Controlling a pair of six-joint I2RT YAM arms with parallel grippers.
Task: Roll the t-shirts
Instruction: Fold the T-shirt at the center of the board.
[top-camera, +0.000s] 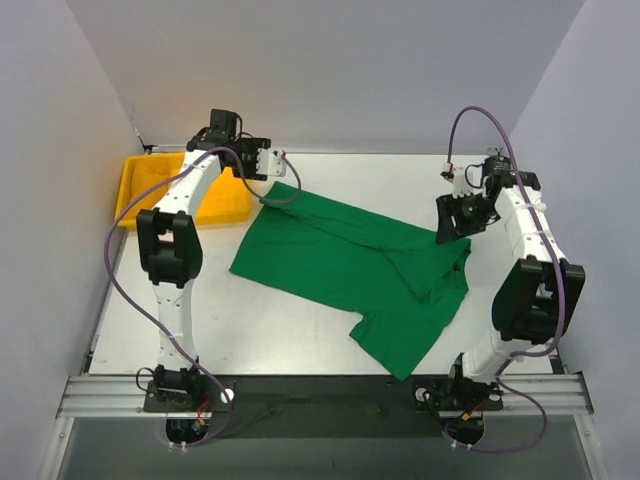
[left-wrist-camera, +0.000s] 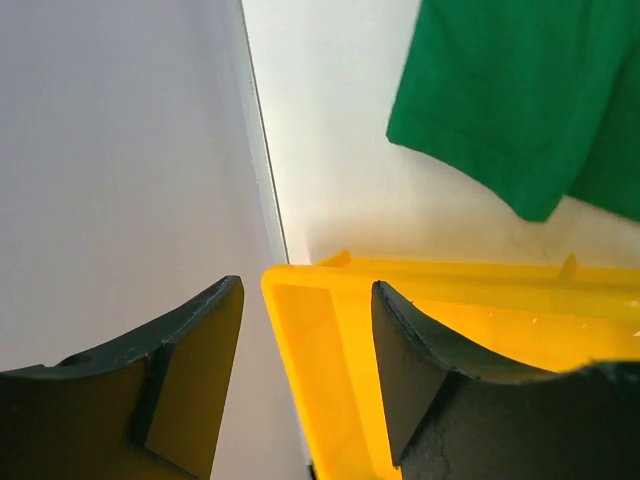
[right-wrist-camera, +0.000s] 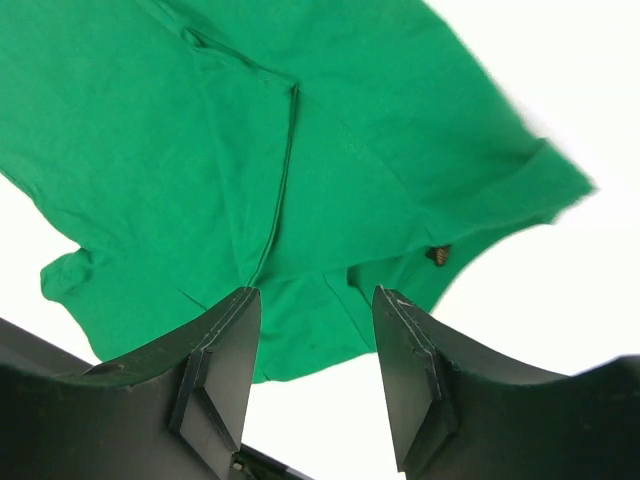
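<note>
Green soft cloth: the green t-shirt (top-camera: 350, 260) lies spread on the table (top-camera: 300, 340), slanting from one pincer to the other, with creases and a sleeve bunched at the end farthest from the left pincer (top-camera: 275, 163). That pincer stands spread and holds nothing. The shirt's corner is just below it and the yellow tray (top-camera: 150, 180) is underneath it. The right pincer (top-camera: 455, 215) is likewise spread and empty, hovering well above the shirt's edge. By my judgement the roll is not yet begun. To do it well, both pincers should pinch one short end at matching spots, draw the cloth taut and turn it over evenly so the roll does not skew
</note>
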